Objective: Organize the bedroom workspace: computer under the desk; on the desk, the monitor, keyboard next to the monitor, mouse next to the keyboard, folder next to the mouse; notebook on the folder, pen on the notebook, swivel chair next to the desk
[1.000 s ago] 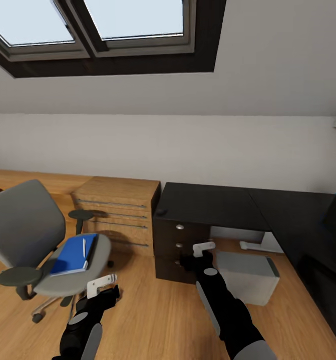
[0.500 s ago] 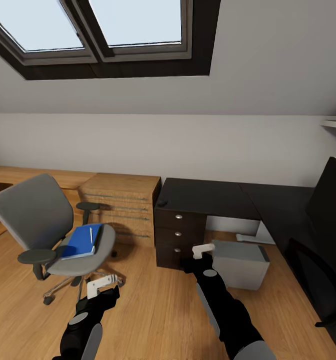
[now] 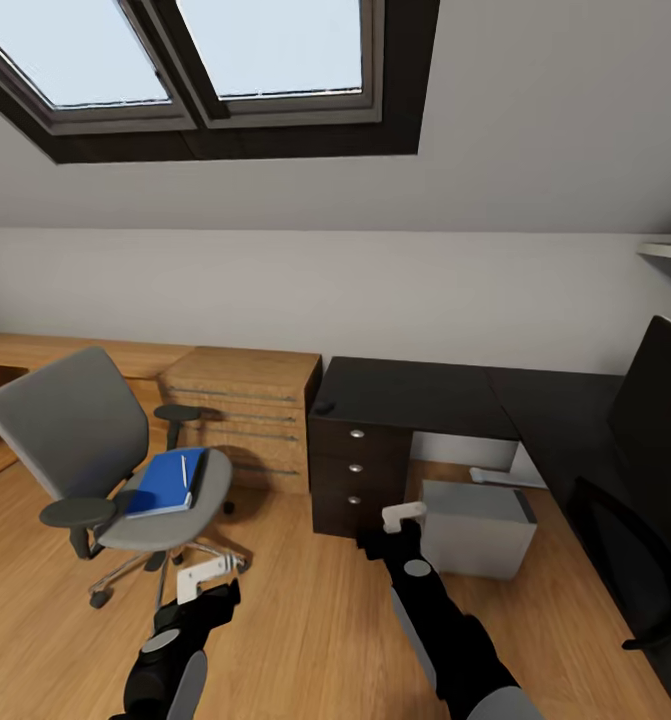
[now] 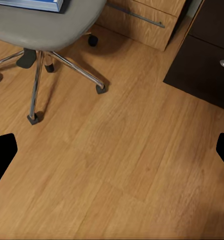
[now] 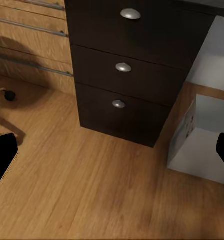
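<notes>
The grey swivel chair [image 3: 70, 435] stands on the wood floor left of the desk [image 3: 415, 395], with the blue folder [image 3: 163, 482] flat on its seat and a slim white pen [image 3: 183, 469] lying on top of it. A small dark mouse [image 3: 323, 408] sits at the desk's left corner. The light grey computer [image 3: 475, 528] stands under the desk. The black monitor [image 3: 660, 420] is on the desk's right wing. My left gripper [image 3: 207, 572] hangs open over the floor near the chair's chrome base [image 4: 41, 65]. My right gripper [image 3: 403, 515] is open in front of the black drawer unit [image 5: 127, 75].
An oak dresser [image 3: 245, 410] stands between chair and desk, against the wall. A pale flat piece [image 3: 495, 477] lies on the floor behind the computer. Overhead, a skylight [image 3: 195, 70] sits in the sloped ceiling. Bare wood floor [image 3: 305, 620] stretches in front of me.
The whole view has pulled back, so the chair looks smaller and more of the monitor has come into view. Both grippers sit a little lower in the picture, still open.
</notes>
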